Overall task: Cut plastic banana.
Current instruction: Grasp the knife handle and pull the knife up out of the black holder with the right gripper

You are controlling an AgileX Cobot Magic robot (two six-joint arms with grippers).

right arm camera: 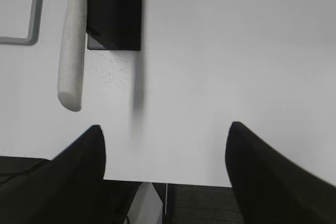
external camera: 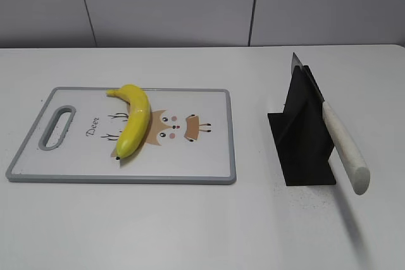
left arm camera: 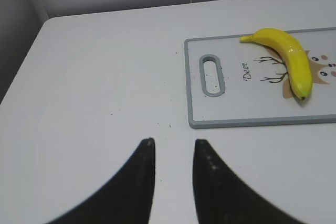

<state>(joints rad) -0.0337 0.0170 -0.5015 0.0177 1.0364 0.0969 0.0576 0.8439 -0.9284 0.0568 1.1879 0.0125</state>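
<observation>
Currently the plastic banana point(external camera: 133, 120) lies on the cutting board point(external camera: 190, 169) toward the bench's left side. Left gripper point(left arm camera: 173, 145) hovers over bare bench, fingers slightly parted. Right gripper point(right arm camera: 165, 132) hangs spread wide above the near edge, beside the knife point(right arm camera: 72, 51).

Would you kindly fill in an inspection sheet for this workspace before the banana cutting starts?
Surface: white table, a few dark specks near the stand.
Job's things: plastic banana lying whole on the cutting board; knife resting in the black stand, handle pointing toward the near edge.
Clutter: nothing seen.
Grippers: left gripper over bare table, narrowly open, holding nothing; right gripper wide open near the table edge, holding nothing.
Cables: nothing seen clearly.
Surroundings: grey panelled wall behind the table.
</observation>
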